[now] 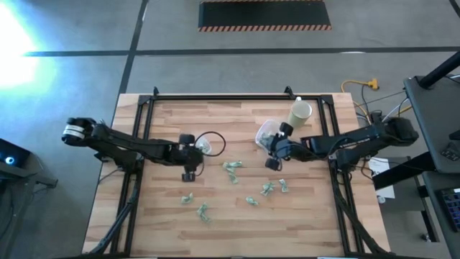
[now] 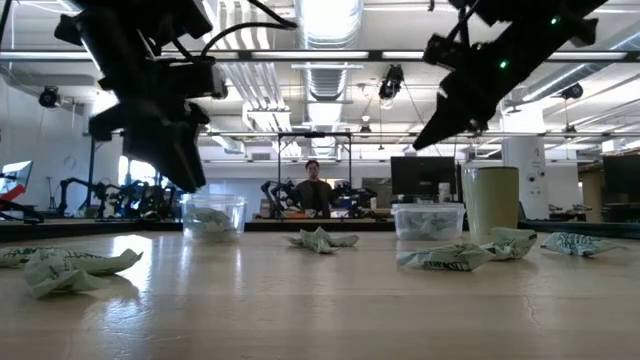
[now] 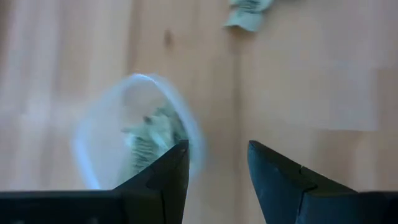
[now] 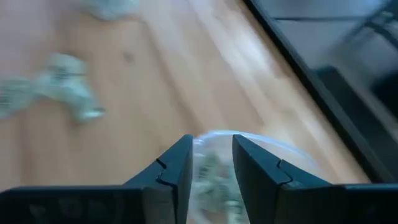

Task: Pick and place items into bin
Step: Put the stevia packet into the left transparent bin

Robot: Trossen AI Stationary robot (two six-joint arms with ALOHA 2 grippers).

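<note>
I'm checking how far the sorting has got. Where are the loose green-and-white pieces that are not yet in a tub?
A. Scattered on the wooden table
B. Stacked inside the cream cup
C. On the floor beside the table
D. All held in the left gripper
A: the loose pieces lie scattered across the wooden table, between and in front of the two clear tubs.

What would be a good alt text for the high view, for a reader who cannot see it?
Seen from above, two dark arms meet over a wooden table: the left gripper beside a clear tub, the right gripper beside another tub. Pale green pieces lie scattered between them, and a cream cup stands at the back.
</note>
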